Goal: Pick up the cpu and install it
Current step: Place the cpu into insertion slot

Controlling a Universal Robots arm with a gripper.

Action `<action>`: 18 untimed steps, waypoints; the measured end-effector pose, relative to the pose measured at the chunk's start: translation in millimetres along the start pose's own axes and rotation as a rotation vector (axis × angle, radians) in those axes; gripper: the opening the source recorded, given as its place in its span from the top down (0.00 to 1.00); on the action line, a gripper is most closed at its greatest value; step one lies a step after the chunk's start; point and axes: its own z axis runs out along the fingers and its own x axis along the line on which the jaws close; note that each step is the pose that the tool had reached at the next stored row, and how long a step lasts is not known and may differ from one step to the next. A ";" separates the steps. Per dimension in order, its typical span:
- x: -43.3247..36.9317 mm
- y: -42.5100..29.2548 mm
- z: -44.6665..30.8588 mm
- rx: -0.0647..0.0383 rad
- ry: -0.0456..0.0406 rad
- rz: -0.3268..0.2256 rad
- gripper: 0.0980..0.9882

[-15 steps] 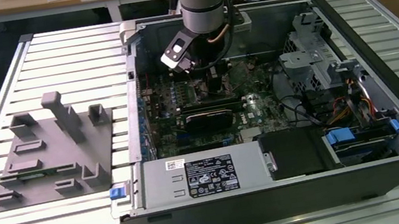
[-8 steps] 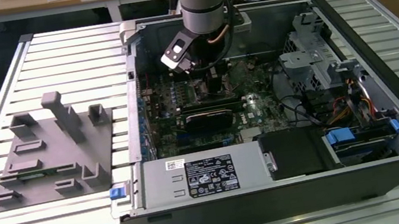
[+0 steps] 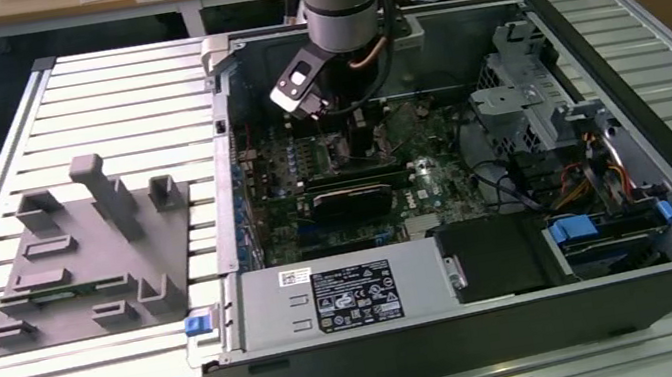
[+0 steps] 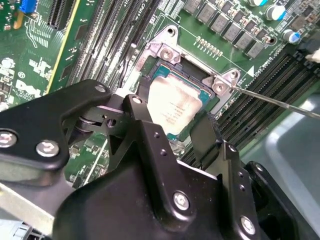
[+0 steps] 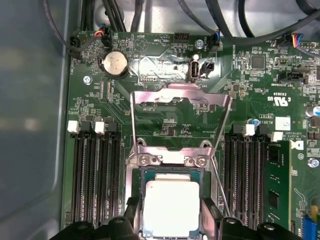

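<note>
The cpu [image 5: 171, 207] [image 4: 175, 107], a small square chip with a pale metal top, lies flat within the dark socket frame [image 5: 170, 159] [image 4: 165, 50] on the green motherboard. My gripper [image 5: 171, 216] [image 4: 174, 114] is lowered over it, one black finger [image 5: 134, 212] at one side and the other finger [image 5: 210, 212] at the opposite side, open around the chip. The socket's metal load plate [image 5: 180, 97] stands swung open beyond the socket. In the exterior view the gripper [image 3: 356, 140] reaches down into the open computer case [image 3: 493, 325].
Memory slots flank the socket, and one holds a green module [image 5: 275, 185]. A thin retention lever [image 4: 280, 100] sticks out beside the socket. A grey fixture [image 3: 91, 258] lies on the slatted table at the exterior view's left. The labelled grey box [image 3: 340, 294] and drive cage [image 3: 540, 106] crowd the case.
</note>
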 end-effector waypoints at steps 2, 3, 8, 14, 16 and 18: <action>0.0 0.1 -2.2 0.001 0.0001 0.000 0.43; 0.0 0.3 -3.0 0.002 0.0001 0.000 0.45; -0.1 0.9 -5.8 0.008 0.0001 0.000 0.72; -0.1 1.2 -10.5 0.010 0.0001 0.000 0.98; -0.1 1.3 -12.1 0.011 0.0002 0.000 0.98; -0.1 1.3 -13.8 0.011 0.0002 0.000 0.99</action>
